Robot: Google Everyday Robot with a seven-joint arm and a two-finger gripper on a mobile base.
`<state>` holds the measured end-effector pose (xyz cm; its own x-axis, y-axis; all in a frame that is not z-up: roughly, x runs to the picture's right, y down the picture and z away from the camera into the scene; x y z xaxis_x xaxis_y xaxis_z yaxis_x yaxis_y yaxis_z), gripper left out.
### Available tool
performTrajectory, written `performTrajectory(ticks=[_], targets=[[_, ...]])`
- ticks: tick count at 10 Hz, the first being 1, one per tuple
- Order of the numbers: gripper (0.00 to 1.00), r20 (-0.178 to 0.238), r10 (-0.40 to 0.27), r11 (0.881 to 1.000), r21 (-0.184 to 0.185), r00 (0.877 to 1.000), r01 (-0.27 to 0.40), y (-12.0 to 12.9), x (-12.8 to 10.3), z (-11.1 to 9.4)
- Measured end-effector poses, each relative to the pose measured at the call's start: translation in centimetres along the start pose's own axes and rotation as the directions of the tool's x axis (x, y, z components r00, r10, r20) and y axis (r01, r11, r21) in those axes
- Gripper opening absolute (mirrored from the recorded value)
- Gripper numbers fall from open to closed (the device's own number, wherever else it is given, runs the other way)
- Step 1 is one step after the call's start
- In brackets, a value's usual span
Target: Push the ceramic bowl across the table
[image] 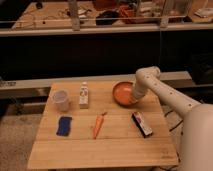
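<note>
The orange ceramic bowl (123, 93) sits near the far edge of the light wooden table (115, 145), right of centre. My white arm reaches in from the right, and my gripper (136, 95) is down at the bowl's right rim, touching it. The gripper's tip is hidden against the bowl.
On the table stand a translucent white cup (61, 100) and a small white carton (84, 95) at the back left. A blue sponge (64, 126), a carrot (99, 125) and a dark snack bar (141, 124) lie in the middle row. A grey bench (30, 84) runs behind.
</note>
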<state>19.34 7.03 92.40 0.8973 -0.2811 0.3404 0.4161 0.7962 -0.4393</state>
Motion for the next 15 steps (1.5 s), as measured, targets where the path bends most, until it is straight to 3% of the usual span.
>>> performTrajectory(ticks=[3,6,11,15], targets=[[0.02,0.008,-0.053,0.998,-0.042,0.999,0.053,1.6,-1.3,0.1],[0.02,0.018,-0.080,0.995,-0.062,0.997,0.081,2.9,-1.5,0.1],[0.02,0.025,-0.097,0.990,-0.105,0.995,0.099,5.9,-1.4,-0.1],[0.02,0.044,-0.146,0.978,-0.144,0.988,0.151,7.0,-2.1,-0.6]])
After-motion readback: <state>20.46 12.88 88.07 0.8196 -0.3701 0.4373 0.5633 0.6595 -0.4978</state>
